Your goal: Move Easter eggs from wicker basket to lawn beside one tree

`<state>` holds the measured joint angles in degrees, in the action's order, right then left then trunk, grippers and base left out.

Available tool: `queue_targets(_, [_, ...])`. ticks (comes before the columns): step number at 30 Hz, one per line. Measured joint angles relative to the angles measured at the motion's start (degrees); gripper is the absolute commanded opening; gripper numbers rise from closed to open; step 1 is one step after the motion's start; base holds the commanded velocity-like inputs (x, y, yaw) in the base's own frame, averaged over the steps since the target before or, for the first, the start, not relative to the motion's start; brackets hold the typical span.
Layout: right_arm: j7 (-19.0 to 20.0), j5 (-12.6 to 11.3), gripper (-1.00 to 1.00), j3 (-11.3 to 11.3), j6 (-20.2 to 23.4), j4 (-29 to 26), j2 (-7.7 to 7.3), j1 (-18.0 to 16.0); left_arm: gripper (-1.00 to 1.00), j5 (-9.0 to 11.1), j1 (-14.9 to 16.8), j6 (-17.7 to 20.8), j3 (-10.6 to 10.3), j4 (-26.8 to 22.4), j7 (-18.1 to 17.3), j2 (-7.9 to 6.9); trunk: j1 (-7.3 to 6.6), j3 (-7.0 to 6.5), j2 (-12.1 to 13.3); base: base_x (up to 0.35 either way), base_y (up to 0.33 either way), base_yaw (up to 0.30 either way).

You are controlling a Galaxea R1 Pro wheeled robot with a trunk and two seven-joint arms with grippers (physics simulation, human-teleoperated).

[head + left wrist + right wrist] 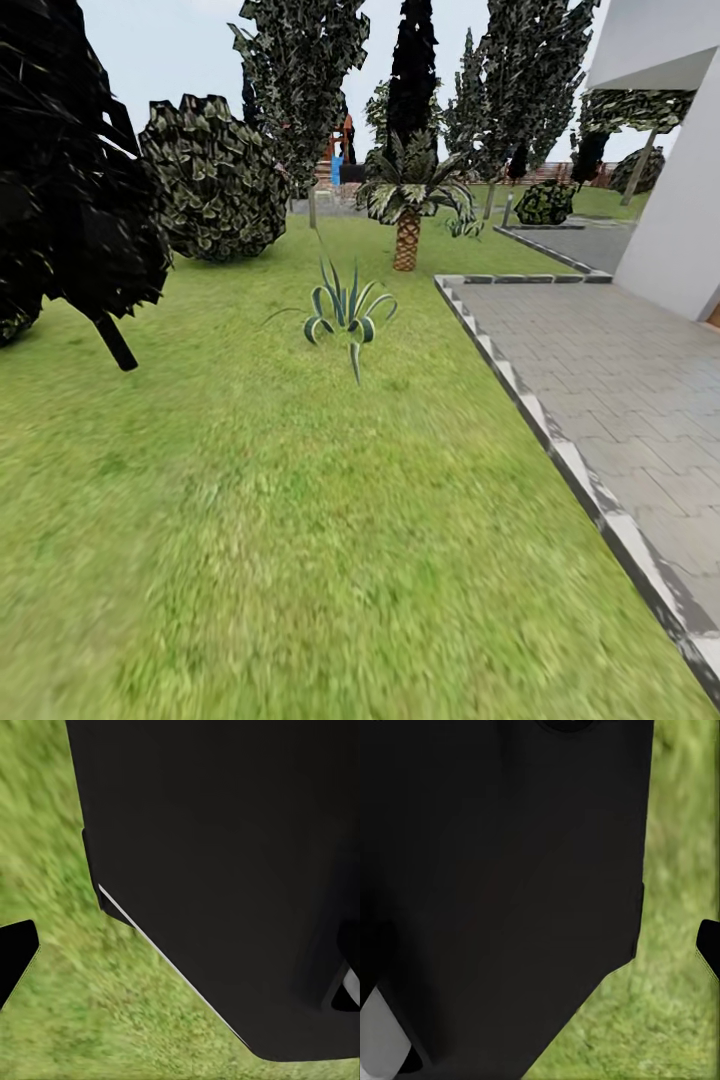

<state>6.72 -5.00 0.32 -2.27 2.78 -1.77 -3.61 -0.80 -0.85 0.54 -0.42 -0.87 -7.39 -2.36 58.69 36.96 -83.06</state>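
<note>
The lawn spreads out ahead as mottled green grass. The Easter eggs and the wicker basket are out of view. Far off at the right, past the house corner, stands a tree with a slanted pale trunk and a dark crown. In the left wrist view a black body panel hangs over the grass, and one dark fingertip shows at the edge. The right wrist view has a similar black panel and a single fingertip over the grass. I cannot tell how either gripper's jaws stand.
A spiky striped plant grows mid-lawn. Behind it stands a small palm. A near-black tree and a round shrub are on the left. A paved path with a striped kerb runs on the right beside a white wall.
</note>
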Motion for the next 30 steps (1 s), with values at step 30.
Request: queue_targets(30, [-0.1, 0.0, 1.00, 0.0, 0.0, 0.0, 0.02, 0.0, 1.00, 0.0, 0.0, 0.0, 0.0, 0.0, 0.0, 0.09, 0.00, 0.00, 0.0, 0.341, 0.000, 0.000])
